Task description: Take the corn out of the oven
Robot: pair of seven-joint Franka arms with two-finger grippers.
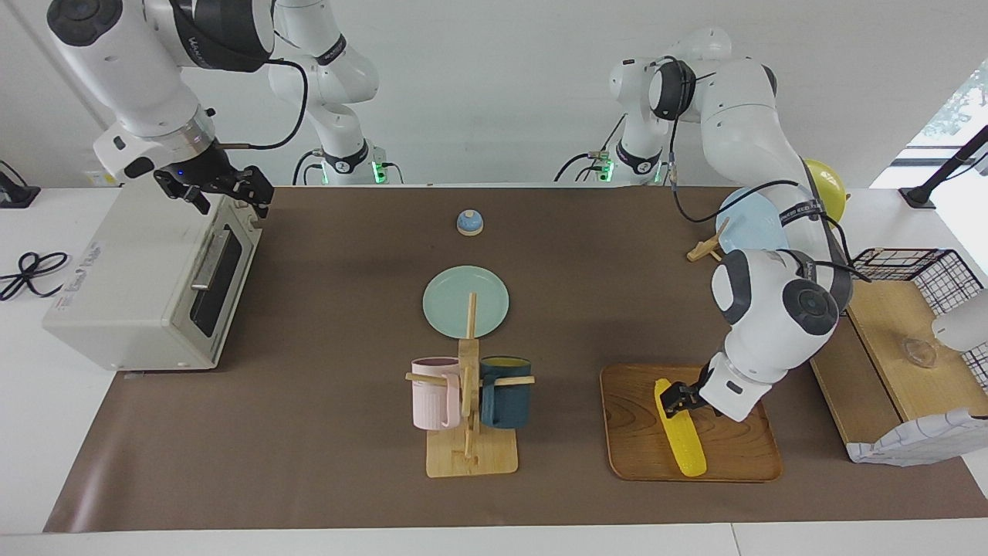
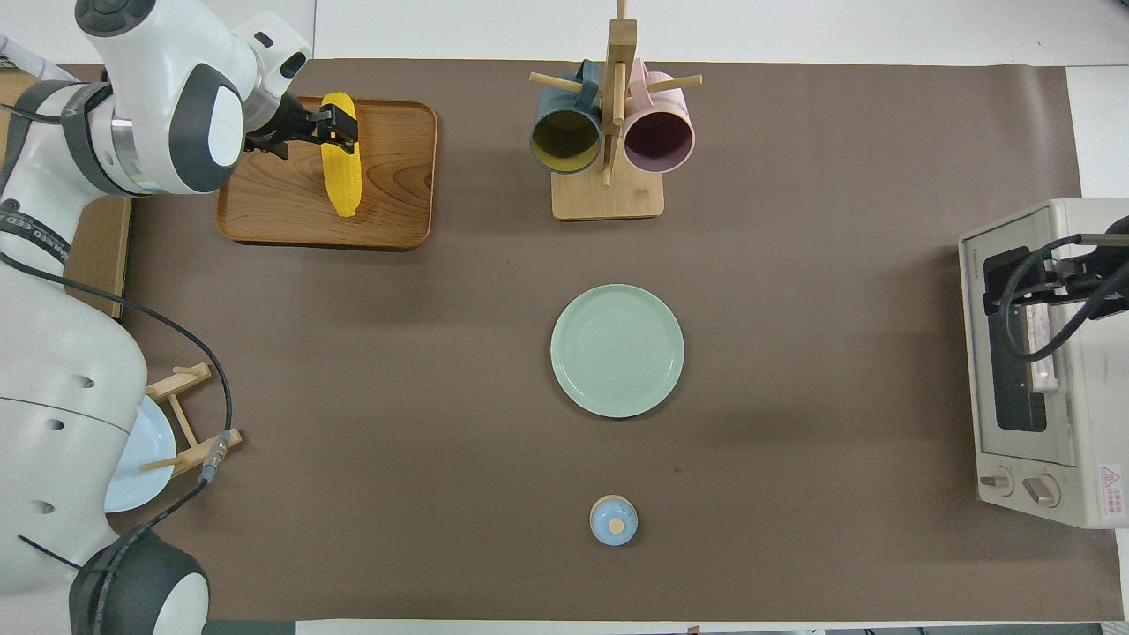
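The yellow corn (image 1: 680, 429) (image 2: 341, 172) lies flat on a wooden tray (image 1: 741, 457) (image 2: 397, 198) toward the left arm's end of the table. My left gripper (image 1: 673, 397) (image 2: 340, 123) is above the cob, open, risen clear of it. The off-white oven (image 1: 127, 286) (image 2: 1089, 459) stands at the right arm's end, its dark glass door shut. Above the oven's top front edge hangs my right gripper (image 1: 245, 193) (image 2: 1063, 282), open and holding nothing.
A wooden mug rack (image 1: 469, 448) with a pink and a dark blue mug stands beside the tray. A green plate (image 1: 465, 301) and a small blue knob (image 1: 469, 222) lie mid-table. A pale blue plate (image 1: 745, 220), wire basket (image 1: 938, 270) and wooden box (image 1: 895, 340) crowd the left arm's end.
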